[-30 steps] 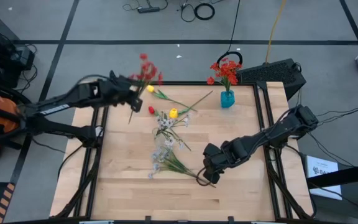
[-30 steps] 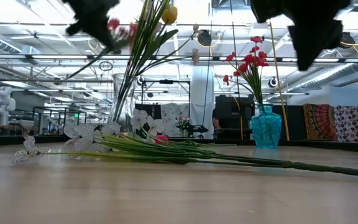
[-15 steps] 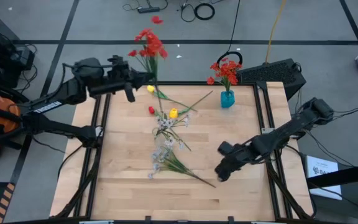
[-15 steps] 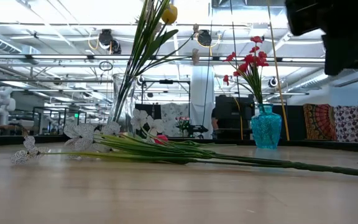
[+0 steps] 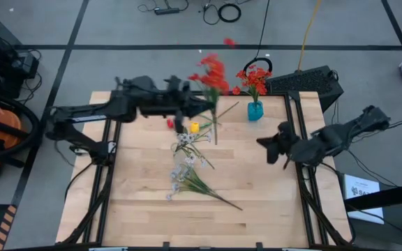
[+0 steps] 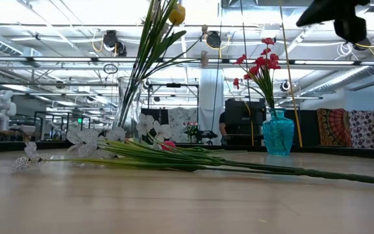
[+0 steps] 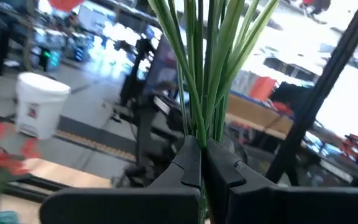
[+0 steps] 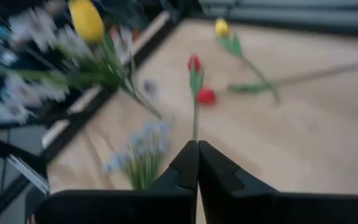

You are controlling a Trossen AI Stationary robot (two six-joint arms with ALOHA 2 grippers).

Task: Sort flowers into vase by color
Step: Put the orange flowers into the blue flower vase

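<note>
My left gripper (image 5: 206, 109) is over the table's far middle, shut on a bunch of red flowers (image 5: 212, 72) whose green stalks (image 7: 197, 74) run past its fingers. The teal vase (image 5: 255, 110) stands just to its right at the far edge, with red blossoms (image 5: 255, 78) in it. It also shows in the low view (image 6: 278, 133). My right gripper (image 5: 262, 142) hovers shut above the table's right part, touching nothing. A yellow tulip (image 5: 195, 127), a red bud (image 5: 170, 123) and pale sprays (image 5: 183, 141) lie on the wood. My left gripper pinches several green stalks (image 7: 199, 132) of the red bunch between its two fingers, well below the blossoms. The fingers come level from the table's left and lie across the stalks. The bunch is lifted clear, with blossoms above the fingers and stalk ends (image 5: 216, 139) hanging below.
A long green-stalked spray (image 5: 201, 187) lies across the table's middle toward the near right. In the low view, a clear glass vase (image 6: 128, 104) holds upright stalks topped by a yellow tulip (image 6: 176, 14). Black rails (image 5: 306, 174) edge the table. Bare wood lies near left.
My left gripper has carried the red bunch from the far left corner rightward toward the teal vase, and the bunch has swung round as it went. My right gripper has risen from the stalk ends at the near middle and moved toward the right and far side.
</note>
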